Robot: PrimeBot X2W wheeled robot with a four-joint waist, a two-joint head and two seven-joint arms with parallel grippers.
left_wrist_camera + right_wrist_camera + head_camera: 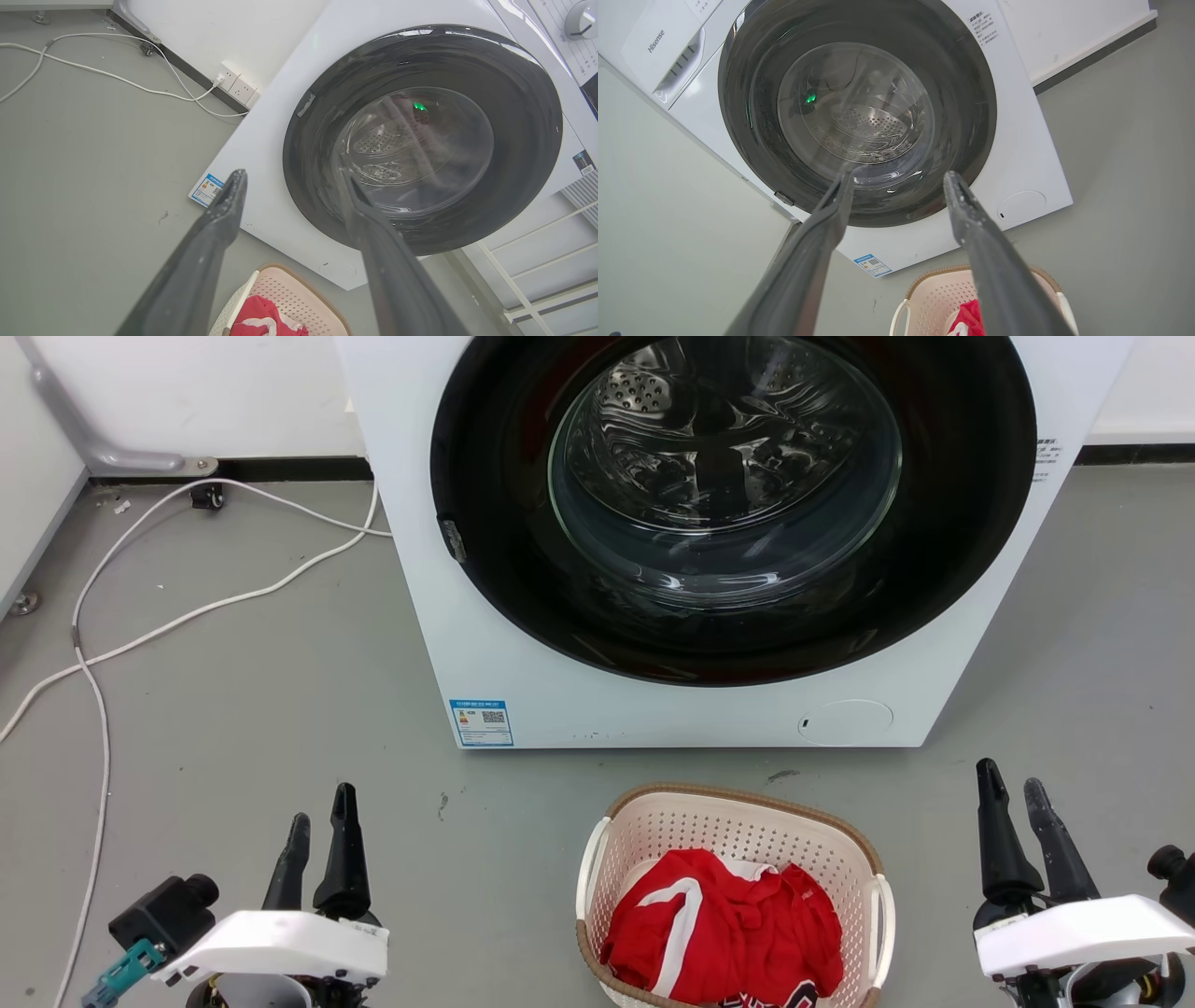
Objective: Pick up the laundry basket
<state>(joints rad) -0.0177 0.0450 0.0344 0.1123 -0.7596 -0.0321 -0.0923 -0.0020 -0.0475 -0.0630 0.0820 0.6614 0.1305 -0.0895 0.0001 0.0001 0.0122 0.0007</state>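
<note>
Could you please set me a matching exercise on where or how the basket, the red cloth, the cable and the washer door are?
Things:
1. basket
2. red cloth
3. cable
4. door

Places or states:
A. shut
B. in the basket
C. on the floor, left of the washer
D. on the floor, in front of the washer

Pairs: 1-D, 2-B, 3-C, 4-A

L gripper [322, 807], R gripper [1010, 777] — both parted, empty, fingers forward.
</note>
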